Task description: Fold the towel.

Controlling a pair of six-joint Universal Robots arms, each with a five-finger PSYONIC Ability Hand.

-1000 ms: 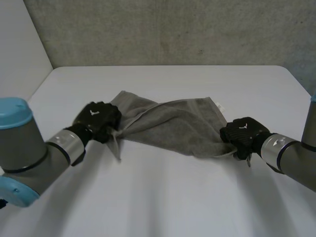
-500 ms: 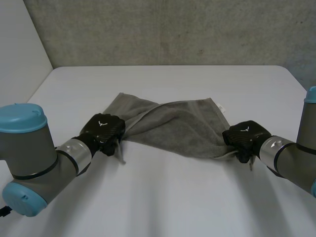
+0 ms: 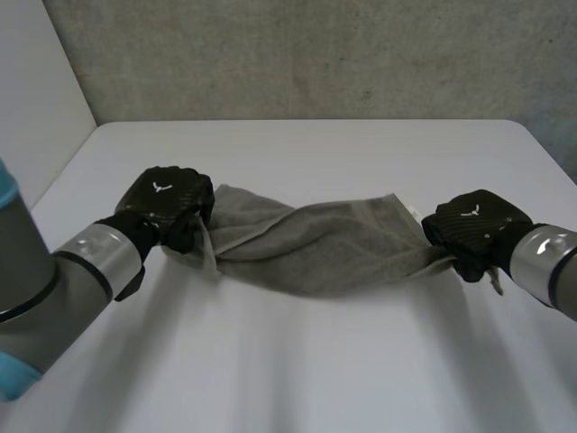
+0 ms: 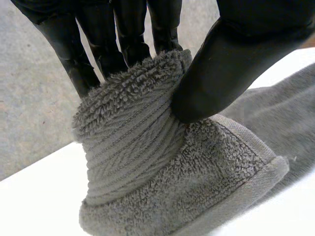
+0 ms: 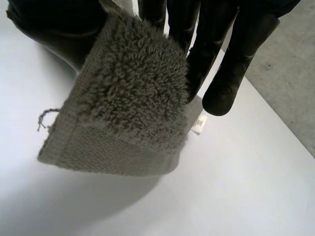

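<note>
Head view is showing the towel (image 3: 315, 248) being drawn out into a sagging band between the two hands, where a second ago it was lying slack and wider on the table (image 3: 297, 379). Both hands are now sitting higher and farther apart than they were, so the cloth is taking tension and its twists are pulling straighter, which I am reading as the spreading-out that comes before a fold, not a fold itself. The left hand (image 3: 167, 203) is pinching the towel's bunched left end between thumb (image 4: 221, 64) and fingers, with a hemmed edge hanging below the pinch. The right hand (image 3: 473, 230) is clamping the right end, where a hemmed corner (image 5: 118, 152) with a loose thread and a small white label (image 5: 198, 124) is dangling under its fingers. Whether the sagging middle is touching the table I cannot tell. Bare tabletop is lying open both near and far of the towel, giving room to lay it flat. The table's left and right edges are running not far outside the hands, so further widening is looking limited.
</note>
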